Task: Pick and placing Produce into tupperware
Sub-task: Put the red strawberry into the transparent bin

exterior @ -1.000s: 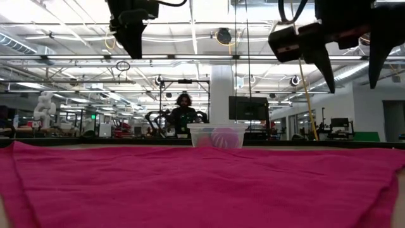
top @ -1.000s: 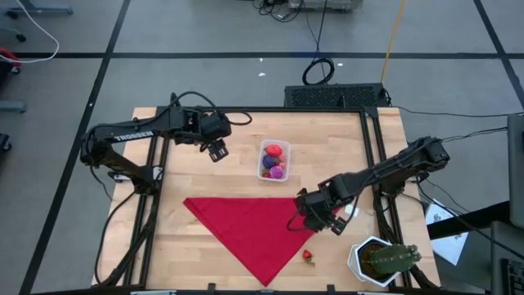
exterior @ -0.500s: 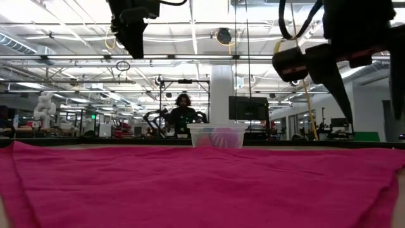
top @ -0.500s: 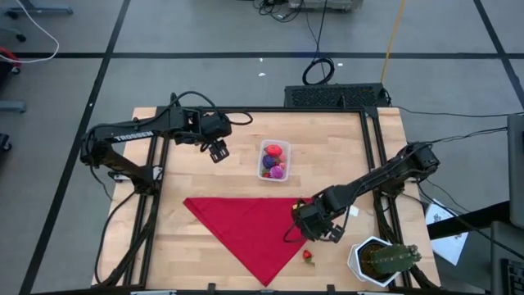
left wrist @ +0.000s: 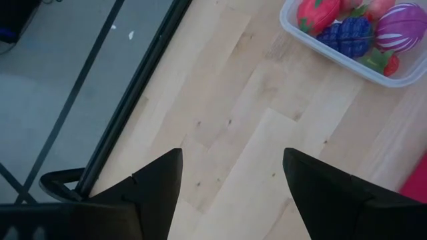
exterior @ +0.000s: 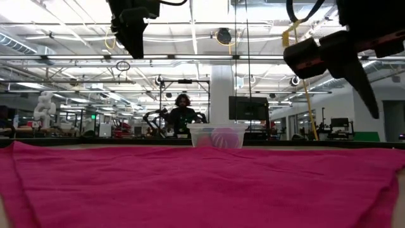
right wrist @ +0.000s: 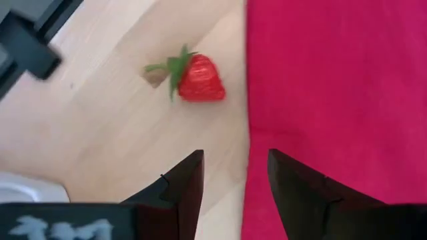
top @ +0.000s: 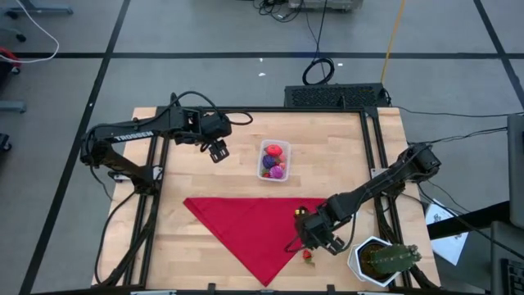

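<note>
The clear tupperware (top: 274,161) stands on the wood at the table's middle. It holds red, purple and magenta produce (left wrist: 347,33). A red strawberry (right wrist: 197,79) lies on its side on bare wood near the front edge, just off the right edge of the red cloth (top: 246,228). My right gripper (right wrist: 235,167) hangs open above the cloth's edge, a little short of the strawberry (top: 308,255), with nothing between its fingers. My left gripper (left wrist: 230,163) hangs open and empty high over bare wood to the left of the tupperware.
A white hexagonal pot with a green cactus (top: 381,260) stands at the near right corner, close to my right arm. Black rails (top: 372,156) run along the table's left and right sides. A person (exterior: 183,114) stands far off in the room behind.
My right gripper has gone toward the table's near edge and down, closing in on the strawberry, and has rolled a little. Its fingers keep the same gap. The strawberry, the cloth and the tupperware have not moved.
</note>
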Available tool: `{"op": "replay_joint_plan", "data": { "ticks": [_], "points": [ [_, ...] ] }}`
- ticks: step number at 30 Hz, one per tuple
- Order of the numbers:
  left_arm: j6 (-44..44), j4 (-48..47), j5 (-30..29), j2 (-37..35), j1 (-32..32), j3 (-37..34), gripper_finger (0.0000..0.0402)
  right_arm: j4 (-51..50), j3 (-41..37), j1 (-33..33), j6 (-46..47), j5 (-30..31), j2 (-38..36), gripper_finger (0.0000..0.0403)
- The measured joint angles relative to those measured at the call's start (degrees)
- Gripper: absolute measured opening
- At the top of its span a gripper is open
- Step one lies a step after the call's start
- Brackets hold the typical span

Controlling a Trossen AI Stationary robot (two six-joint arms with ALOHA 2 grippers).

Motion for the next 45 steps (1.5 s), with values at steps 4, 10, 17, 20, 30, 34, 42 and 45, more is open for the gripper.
{"op": "replay_joint_plan", "data": {
  "ticks": [4, 10, 17, 20, 30, 34, 42, 45],
  "points": [
    [-0.2, 0.0, 0.0, 0.0, 0.0, 0.0, 0.0266, 0.0, 0.0, 0.0, 5.9, 0.1, 0.0, 0.0157],
    [-0.3, 0.0, 0.0, 0.0, 0.0, 0.0, 0.0266, 0.7, 0.0, 0.0, 9.2, 0.1, 0.0, 0.0157],
    [-0.3, 0.0, 0.0, 0.0, 0.0, 0.0, 0.0266, 3.0, 0.0, -0.4, 9.2, 0.1, 0.0, 0.0157],
    [-0.3, 0.0, 0.0, 0.0, 0.0, 0.0, 0.0266, 3.0, 0.0, -0.7, 6.8, 0.2, 0.0, 0.0157],
    [-0.4, 0.0, 1.1, 0.0, 0.0, 0.0, 0.0266, 5.2, 0.0, 2.7, -9.5, 0.1, 0.0, 0.0157],
    [-0.3, 0.0, 1.1, 0.0, 0.0, 0.0, 0.0266, 7.2, 0.0, 3.0, -7.5, 0.6, 0.0, 0.0157],
    [-0.6, 0.0, 1.1, 0.0, 0.0, 0.0, 0.0266, 7.5, 0.0, 4.5, -7.4, 0.6, 0.0, 0.0157],
    [-0.6, 0.0, 1.1, 0.0, 0.0, 0.0, 0.0267, 9.0, 0.0, 4.9, -6.7, 0.4, 0.8, 0.0157]
  ]
}}
